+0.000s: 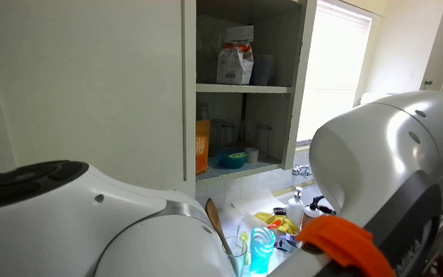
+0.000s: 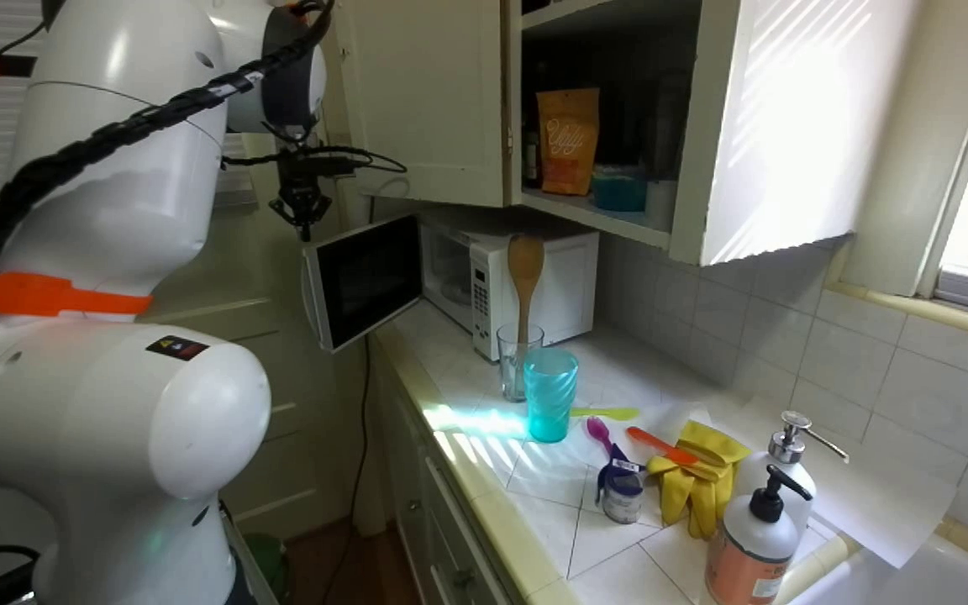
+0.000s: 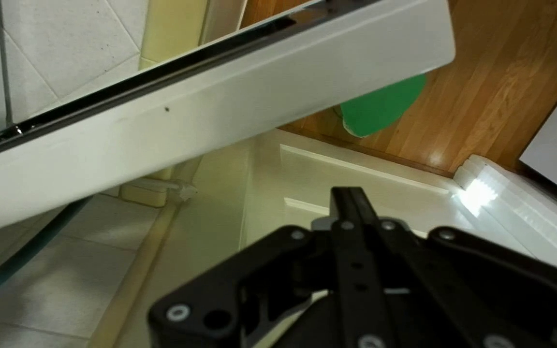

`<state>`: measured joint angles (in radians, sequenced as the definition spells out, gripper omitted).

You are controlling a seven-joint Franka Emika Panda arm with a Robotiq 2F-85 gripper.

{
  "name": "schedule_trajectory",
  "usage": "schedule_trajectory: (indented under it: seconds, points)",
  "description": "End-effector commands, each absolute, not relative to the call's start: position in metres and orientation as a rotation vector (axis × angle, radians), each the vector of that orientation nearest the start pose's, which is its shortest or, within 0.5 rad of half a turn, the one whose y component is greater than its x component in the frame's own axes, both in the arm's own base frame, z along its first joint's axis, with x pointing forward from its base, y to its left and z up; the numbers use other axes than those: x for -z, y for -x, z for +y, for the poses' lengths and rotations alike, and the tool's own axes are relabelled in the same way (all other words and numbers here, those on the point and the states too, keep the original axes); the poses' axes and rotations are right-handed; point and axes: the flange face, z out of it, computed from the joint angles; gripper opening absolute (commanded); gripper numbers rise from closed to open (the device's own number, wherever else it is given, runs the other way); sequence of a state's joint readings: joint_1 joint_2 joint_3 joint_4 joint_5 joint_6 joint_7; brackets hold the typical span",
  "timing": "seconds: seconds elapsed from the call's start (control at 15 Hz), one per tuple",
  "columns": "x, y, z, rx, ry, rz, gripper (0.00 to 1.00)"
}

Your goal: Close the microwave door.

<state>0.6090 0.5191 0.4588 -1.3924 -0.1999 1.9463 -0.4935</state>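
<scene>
Here, a light-streaked, tiled kitchen counter (image 2: 547,470) bears the open microwave (image 2: 502,290).

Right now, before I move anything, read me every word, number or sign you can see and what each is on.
"gly", in an exterior view, on the orange pouch; its start is hidden there.
"KA" on the dark arm cover; preceding letters unclear.
Yellow triangle sign on the black arm sticker.
Too small or blurred: white bag, black-pump bottle, microwave control panel.

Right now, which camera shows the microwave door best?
An exterior view, where the microwave door stands open with its dark face plainly visible. The wrist view shows mainly its long pale edge; the door appears in no further view.
</scene>
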Motion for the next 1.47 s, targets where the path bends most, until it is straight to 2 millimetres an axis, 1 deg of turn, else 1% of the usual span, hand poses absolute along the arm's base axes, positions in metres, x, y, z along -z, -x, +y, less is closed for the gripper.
schedule_trajectory:
  seconds: [0.0, 0.27, 0.67, 1.0, 1.4]
  points:
    - [-0.429, -0.400, 0.577, 0.103, 2.217, -2.164, 0.00]
    - [-0.426, -0.393, 0.574, 0.056, 2.239, -2.156, 0.00]
    - [-0.427, -0.380, 0.561, 0.013, 2.380, -2.052, 0.00]
    - [-0.424, -0.376, 0.542, -0.023, 2.586, -1.858, 0.00]
    - [-0.412, -0.373, 0.516, -0.065, 2.810, -1.644, 0.00]
